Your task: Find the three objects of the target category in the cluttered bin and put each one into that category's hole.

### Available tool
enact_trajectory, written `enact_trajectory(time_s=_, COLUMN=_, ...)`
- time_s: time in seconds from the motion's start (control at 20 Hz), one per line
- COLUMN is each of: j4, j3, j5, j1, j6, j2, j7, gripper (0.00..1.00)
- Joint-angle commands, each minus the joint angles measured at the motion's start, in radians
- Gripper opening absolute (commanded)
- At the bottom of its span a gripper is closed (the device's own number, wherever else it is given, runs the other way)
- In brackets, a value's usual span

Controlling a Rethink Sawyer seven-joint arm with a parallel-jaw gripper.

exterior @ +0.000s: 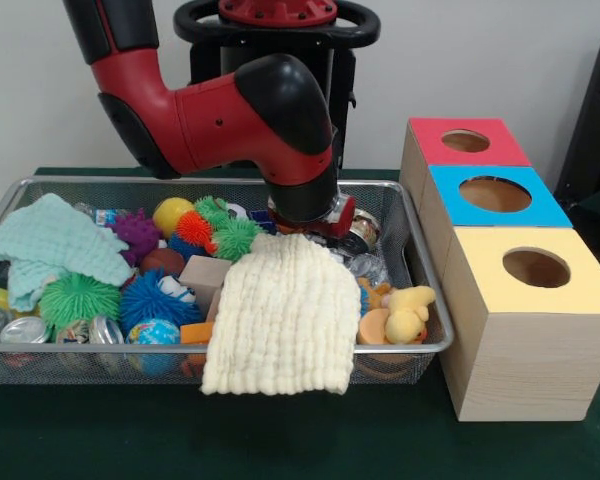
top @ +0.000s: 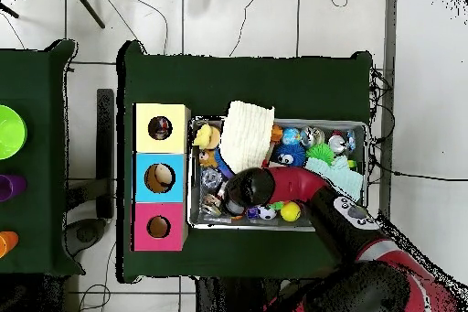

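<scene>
— Front view: where is your gripper (exterior: 310, 222) sitting?

— I am reaching down into the wire mesh bin (exterior: 420, 290), behind the pale yellow quilted cloth (exterior: 283, 315) draped over its front rim. That cloth and my own wrist are hiding my jaws, so I cannot tell their state.

— And the holes?

— Red, blue and yellow-topped wooden boxes (exterior: 500, 260) are standing just beside the bin.

You see the Sawyer arm (exterior: 220, 115): glossy red shells joined by rounded black caps, with a black cylindrical wrist (exterior: 302, 200) below a red band. Behind it stands the black pedestal head (exterior: 277, 20), a ring around a red disc.
</scene>
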State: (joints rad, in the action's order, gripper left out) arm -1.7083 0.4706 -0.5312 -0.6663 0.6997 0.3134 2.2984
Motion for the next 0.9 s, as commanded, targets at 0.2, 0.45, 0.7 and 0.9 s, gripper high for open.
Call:
enact_trajectory(time_s=0.2, j4=0.145, j3=0.010, j5=-0.134, j1=-0.088, j6=0.123, j2=0.009, j7=-0.387, gripper=0.00)
enact_trajectory(time_s=0.45, j4=0.153, j3=0.023, j5=-0.138, j1=-0.105, j6=0.149, j2=0.012, j7=-0.418, gripper=0.00)
enact_trajectory(time_s=0.7, j4=0.170, j3=0.031, j5=-0.143, j1=-0.114, j6=0.165, j2=0.003, j7=-0.449, gripper=0.00)
enact_trajectory(time_s=0.9, j4=0.182, j3=0.037, j5=-0.144, j1=-0.119, j6=0.178, j2=-0.003, j7=-0.475, gripper=0.00)
